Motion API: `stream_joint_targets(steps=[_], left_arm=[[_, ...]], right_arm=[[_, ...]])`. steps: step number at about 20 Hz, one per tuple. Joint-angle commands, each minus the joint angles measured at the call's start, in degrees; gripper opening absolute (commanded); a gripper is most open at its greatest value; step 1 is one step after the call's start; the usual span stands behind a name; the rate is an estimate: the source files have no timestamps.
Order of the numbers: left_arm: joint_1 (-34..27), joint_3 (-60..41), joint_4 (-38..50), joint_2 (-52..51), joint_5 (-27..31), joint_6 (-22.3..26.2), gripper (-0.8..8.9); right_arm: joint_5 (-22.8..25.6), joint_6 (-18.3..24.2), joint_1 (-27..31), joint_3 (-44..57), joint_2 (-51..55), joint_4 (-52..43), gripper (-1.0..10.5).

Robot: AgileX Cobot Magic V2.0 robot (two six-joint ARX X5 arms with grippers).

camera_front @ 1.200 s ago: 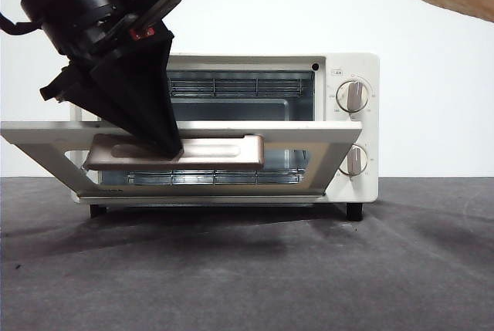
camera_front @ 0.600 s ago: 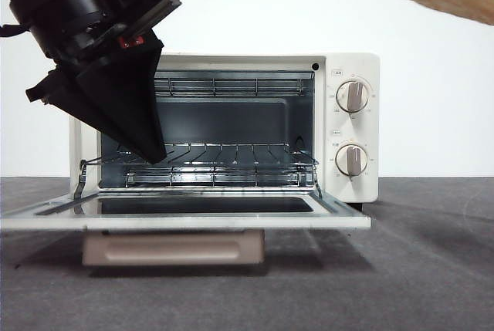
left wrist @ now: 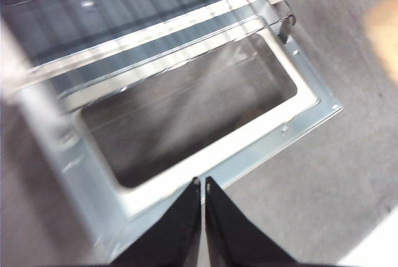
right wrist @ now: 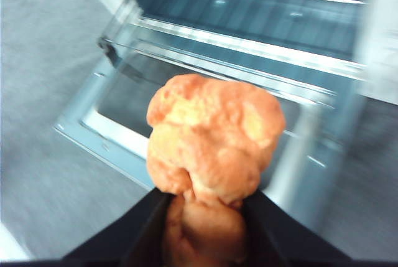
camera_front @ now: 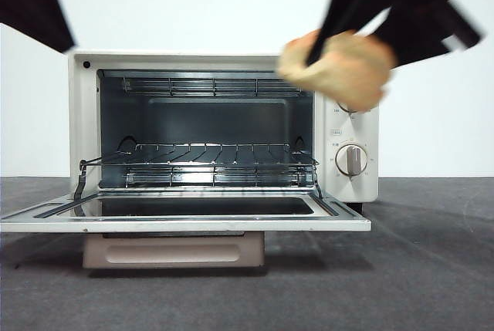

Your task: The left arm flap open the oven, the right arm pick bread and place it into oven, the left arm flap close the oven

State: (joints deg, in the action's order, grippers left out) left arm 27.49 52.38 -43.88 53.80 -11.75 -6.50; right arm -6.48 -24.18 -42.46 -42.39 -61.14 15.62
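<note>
Swung down toward the open cream-white toaster oven (camera_front: pixel 224 134), the lumpy golden bread (camera_front: pixel 340 69) is gripped by the right end effector (right wrist: pixel 202 217), while the clenched left end effector (left wrist: pixel 203 186) is pulled clear.

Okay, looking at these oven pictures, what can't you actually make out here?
- The upper knob: front view, hidden behind the bread.
- The right gripper: its jaw tips are hidden behind the bread in the right wrist view.
- The bread's crust: smeared by motion blur in the front view.
- The oven knob markings: too small to read.
- The left gripper: only a dark corner in the front view.
</note>
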Motion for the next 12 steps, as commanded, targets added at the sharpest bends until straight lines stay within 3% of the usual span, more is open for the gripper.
stream_joint_targets(steps=[1, 7, 12], left_arm=[[-1.2, -1.8, -1.6, -4.0, 0.2, 1.6, 0.17], [-2.5, -6.4, -6.3, -13.9, 0.2, 1.9, 0.17], [-2.5, -6.4, -7.5, -17.7, 0.2, 2.0, 0.17]], right_arm=[[-0.2, -3.1, -1.8, -1.7, -5.9, -6.7, 1.4], [1.2, -4.3, -3.2, -12.1, -21.8, -10.5, 1.4], [7.3, -4.3, -3.2, -21.7, -33.1, -10.5, 1.4]])
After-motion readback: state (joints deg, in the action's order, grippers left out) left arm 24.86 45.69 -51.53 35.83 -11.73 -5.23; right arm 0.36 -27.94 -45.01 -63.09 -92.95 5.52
